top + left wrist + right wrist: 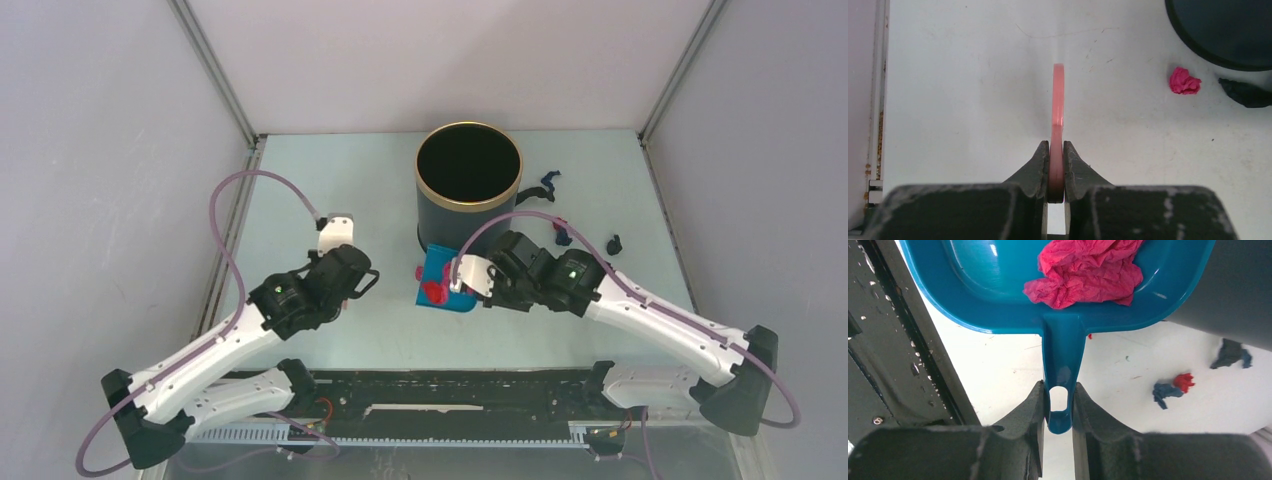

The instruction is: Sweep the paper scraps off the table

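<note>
Crumpled paper scraps (560,232) in magenta, black and dark blue, each small. One magenta wad (1088,270) lies in the blue plastic dustpan (993,305). The others lie loose on the pale light-blue table (340,170), mostly right of the black cylindrical bin with a gold rim (468,180). A magenta ball (1184,81) sits near the bin's base.

Left gripper (1056,150): jaws pressed onto the thin pink brush handle (1058,100), seen edge-on.

Right gripper (1058,392): jaws pinching the dustpan's handle at its hanging hole, pan held near the bin.

Assessment: the scraps look near weightless, soft and springy. They are likely to skitter or roll under a hard stroke. They are big enough to pick up with fingers, but they are best herded by the bristles into the pan's lip.
</note>
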Robot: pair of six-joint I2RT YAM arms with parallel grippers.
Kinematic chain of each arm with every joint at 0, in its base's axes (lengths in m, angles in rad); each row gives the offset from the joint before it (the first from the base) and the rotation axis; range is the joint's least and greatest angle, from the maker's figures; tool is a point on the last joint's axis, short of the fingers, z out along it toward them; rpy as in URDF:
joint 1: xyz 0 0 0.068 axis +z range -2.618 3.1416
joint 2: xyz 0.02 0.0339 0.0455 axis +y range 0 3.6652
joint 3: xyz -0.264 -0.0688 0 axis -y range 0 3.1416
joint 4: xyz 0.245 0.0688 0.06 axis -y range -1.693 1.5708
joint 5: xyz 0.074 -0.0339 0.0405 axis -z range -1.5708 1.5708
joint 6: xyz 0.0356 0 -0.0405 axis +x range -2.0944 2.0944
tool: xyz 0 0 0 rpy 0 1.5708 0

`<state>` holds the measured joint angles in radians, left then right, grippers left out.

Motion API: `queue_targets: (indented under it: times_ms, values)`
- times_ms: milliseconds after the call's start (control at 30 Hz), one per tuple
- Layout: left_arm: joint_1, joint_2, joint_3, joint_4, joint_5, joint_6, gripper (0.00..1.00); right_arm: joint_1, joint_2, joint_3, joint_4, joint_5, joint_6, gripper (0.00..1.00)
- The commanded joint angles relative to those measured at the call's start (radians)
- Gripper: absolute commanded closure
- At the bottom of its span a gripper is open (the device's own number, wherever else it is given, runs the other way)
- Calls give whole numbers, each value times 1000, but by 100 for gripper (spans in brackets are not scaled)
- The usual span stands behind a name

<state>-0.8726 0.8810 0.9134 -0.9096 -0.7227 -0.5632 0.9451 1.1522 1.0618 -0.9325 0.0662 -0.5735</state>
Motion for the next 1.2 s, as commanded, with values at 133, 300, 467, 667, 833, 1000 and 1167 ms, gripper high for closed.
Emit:
queue_targets:
  times_ms: [133,300,467,667,833,1000,1167]
  values:
    - [72,-3,-81,191,25,65,100,-6,73,263,-85,-46,-35,100]
    - [120,-24,-116,265,84,109,100,-60,148,450,-131,-55,-17,100]
    - [142,-15,-131,286,109,128,100,-165,219,600,-151,-51,-23,100]
    - [148,-14,-134,287,140,142,100,-234,259,666,-111,154,-141,100]
    - [147,-39,-143,288,176,146,100,-289,310,745,-119,332,-272,100]
    - [147,-63,-143,288,208,157,100,-310,358,819,-125,513,-453,100]
    - [147,-103,-149,287,237,158,100,-307,384,852,-11,698,-733,100]
